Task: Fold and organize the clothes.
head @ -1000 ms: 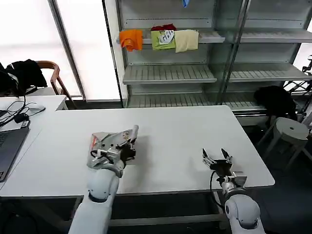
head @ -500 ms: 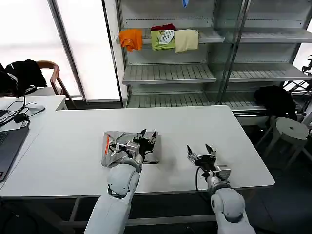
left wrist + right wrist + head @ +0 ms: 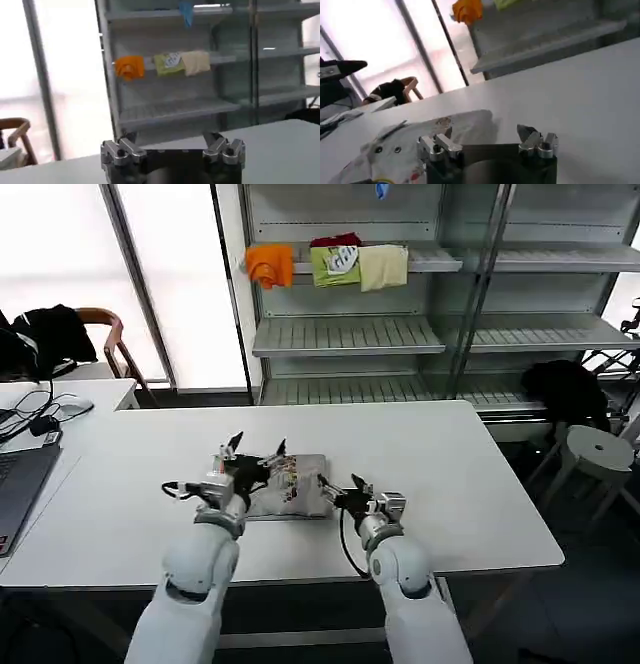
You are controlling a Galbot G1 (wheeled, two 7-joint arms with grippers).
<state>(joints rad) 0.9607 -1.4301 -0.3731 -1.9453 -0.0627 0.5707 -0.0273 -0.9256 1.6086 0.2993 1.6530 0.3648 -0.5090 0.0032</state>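
Left claw (image 3: 253, 453): fingers spread apart, holding nothing, raised well above the left edge of the folded grey shirt (image 3: 295, 486). Right claw (image 3: 341, 486): fingers likewise apart and empty, at the shirt's right edge. The shirt lies flat between the two claws near the middle of the white bench (image 3: 450, 464), chest print facing up. Coloured cloths (image 3: 330, 264) sit on the shelf (image 3: 345, 336) behind.

The head camera looks down across the white table (image 3: 450, 474) toward the shelving (image 3: 400, 334), which both near-level wrist cameras also face, the right from tabletop height and the left from higher up.
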